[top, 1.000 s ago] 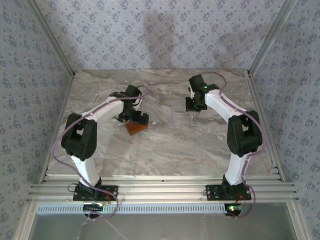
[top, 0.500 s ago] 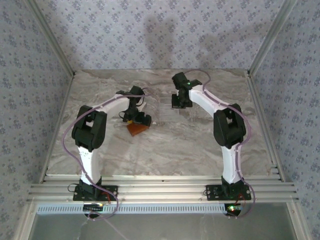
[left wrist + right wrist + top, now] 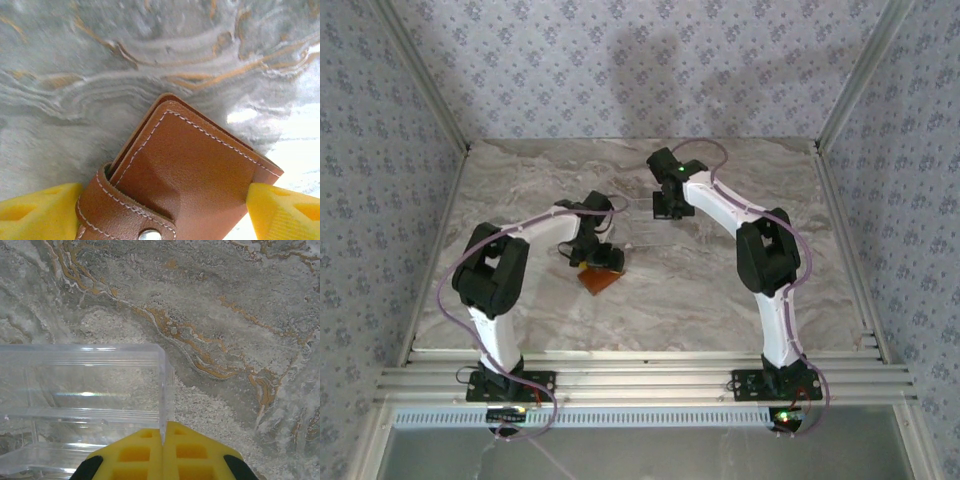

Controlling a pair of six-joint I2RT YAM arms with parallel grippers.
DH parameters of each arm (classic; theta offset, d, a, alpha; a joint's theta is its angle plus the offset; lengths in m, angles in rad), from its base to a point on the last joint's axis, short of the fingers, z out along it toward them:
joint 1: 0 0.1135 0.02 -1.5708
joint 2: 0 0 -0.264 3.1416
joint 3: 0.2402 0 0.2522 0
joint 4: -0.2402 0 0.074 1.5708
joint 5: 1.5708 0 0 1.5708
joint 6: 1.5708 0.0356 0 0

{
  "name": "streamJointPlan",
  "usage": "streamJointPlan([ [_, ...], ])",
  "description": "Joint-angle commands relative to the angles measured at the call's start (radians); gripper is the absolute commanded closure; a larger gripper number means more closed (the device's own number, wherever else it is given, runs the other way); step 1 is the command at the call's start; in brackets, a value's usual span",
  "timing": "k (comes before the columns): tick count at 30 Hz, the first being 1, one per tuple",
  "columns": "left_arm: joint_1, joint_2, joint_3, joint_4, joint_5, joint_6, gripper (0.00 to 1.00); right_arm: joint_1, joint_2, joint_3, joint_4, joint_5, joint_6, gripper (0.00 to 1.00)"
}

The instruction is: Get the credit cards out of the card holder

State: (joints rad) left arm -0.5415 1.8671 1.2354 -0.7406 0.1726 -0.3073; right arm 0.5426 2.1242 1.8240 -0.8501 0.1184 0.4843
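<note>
Two claws, two separate jobs. The left claw has its jaws apart, with one yellow finger at each side of the card holder. The pads sit right against its edges, but no dent in the leather shows a squeeze, so I read it as straddling the wallet, not clamped on it. That placement suits pinning or lifting the wallet so it can be opened.

The card holder lies flat on the worktop, left of centre in the overhead view, and is folded shut. Its strap wraps over the near edge to a metal snap. The credit cards are presumably inside the fold.

The leather is orange-brown and finely grained, with pale stitching along rounded edges. A shallow crease across the cover suggests it will flex under pressure. The fingers are moulded yellow plastic with triangular recesses.

The right claw has its jaws together. The thin upright wall of a clear plastic tray runs straight into the seam between them, so it looks pinched on that wall. Probably this steadies the tray as a landing place for the cards.

The tray is hard, glossy and transparent, with stepped ledges and a square corner. The worktop is smooth grey marble-patterned stone with rusty veins, and it catches some glare.
</note>
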Motion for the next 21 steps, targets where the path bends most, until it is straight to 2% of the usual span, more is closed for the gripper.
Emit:
streamJointPlan([
  [1,-0.047,-0.02,-0.04,0.004,0.023,-0.092,0.11,0.014,0.009,0.005,-0.01,0.026,0.051,1.0],
  [5,-0.094,-0.036,-0.058,0.022,0.029,-0.139,0.08,0.019,0.008,-0.024,0.018,0.009,0.07,1.0],
  [14,-0.123,-0.118,-0.137,0.096,0.066,-0.233,0.05,0.019,0.022,-0.056,0.066,-0.018,0.084,1.0],
  [21,-0.142,-0.139,-0.157,0.103,0.108,-0.246,0.03,0.018,0.005,-0.066,0.062,-0.02,0.091,0.87],
])
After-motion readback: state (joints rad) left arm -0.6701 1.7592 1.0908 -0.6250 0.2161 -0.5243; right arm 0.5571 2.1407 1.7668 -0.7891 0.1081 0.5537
